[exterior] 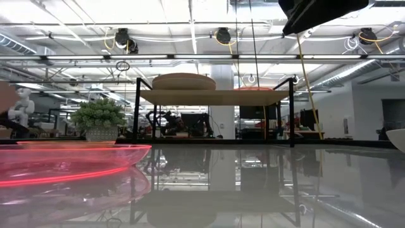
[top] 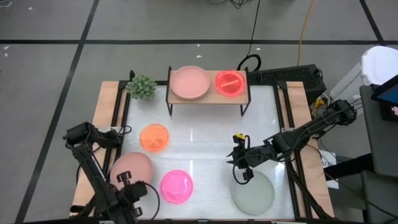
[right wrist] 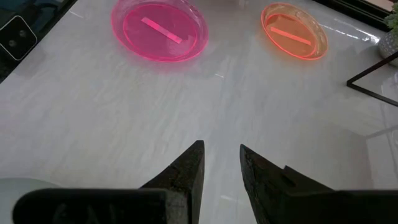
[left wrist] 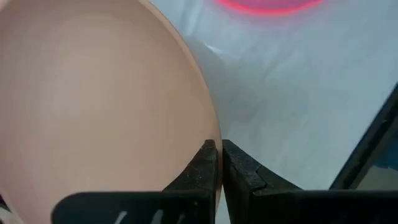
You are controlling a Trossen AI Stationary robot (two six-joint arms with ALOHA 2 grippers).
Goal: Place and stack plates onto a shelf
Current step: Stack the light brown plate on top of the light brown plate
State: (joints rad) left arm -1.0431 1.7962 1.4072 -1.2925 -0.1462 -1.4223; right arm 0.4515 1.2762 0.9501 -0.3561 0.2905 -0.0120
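Observation:
A dusty pink matte plate (top: 132,168) sits near the table's left near corner, and my left gripper (top: 127,182) is shut on its near rim. The shelf (top: 208,94) stands at the far edge and carries a stack of pink plates (top: 189,83) beside a translucent red-orange plate (top: 230,82). Flat on the table lie an orange plate (top: 153,137), a magenta plate (top: 176,186) and a pale grey-green plate (top: 253,191). My right gripper (top: 239,165) hovers open just beyond the grey-green plate's far rim, its fingers (right wrist: 194,163) over bare tabletop. My left gripper pinches the pink plate's rim (left wrist: 216,138) between its two fingers, one fingertip (left wrist: 206,157) on the inner face and the other outside. The fingers come from the table's near side. The plate looks tilted in the high view; what its far edge rests on does not show.
A small potted plant (top: 142,87) stands left of the shelf. Black rails (top: 118,115) run along the table's left and right sides. Cables and equipment (top: 292,76) lie behind the shelf's right end. Open tabletop (top: 205,140) lies between the plates and the shelf.

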